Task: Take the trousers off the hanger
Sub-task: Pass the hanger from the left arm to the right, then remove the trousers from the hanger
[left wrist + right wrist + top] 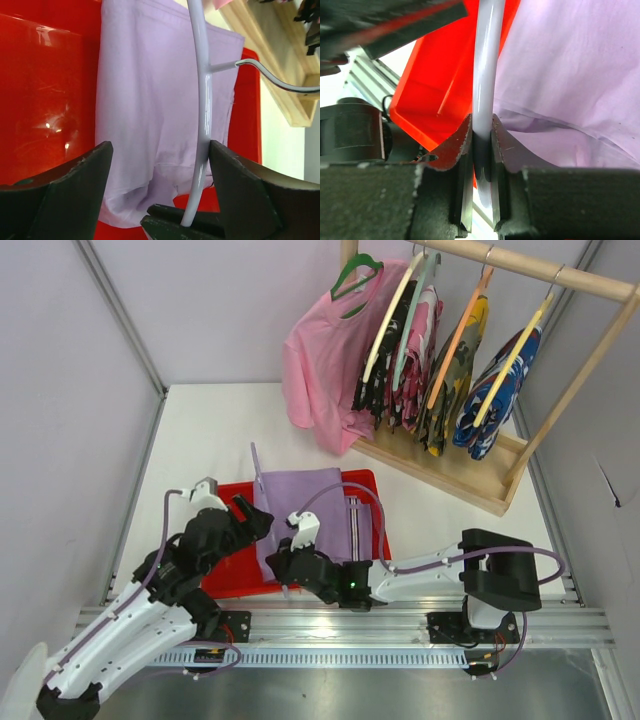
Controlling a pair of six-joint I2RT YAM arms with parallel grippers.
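Right gripper (482,127) pinches the pale rod of the hanger (485,60); left gripper (161,147) stands spread around the same rod.

Under both lies the red tray (228,578), and across it the lavender trousers (150,90), draped flat and not yet off the hanger. Seen from above, the rod's long axis runs near to far along the trousers' left border, so the cloth lies to the right of the rod. With the right jaws pressed onto the rod's near end, the open left gripper, close over the cloth, looks better placed to draw it sideways off.
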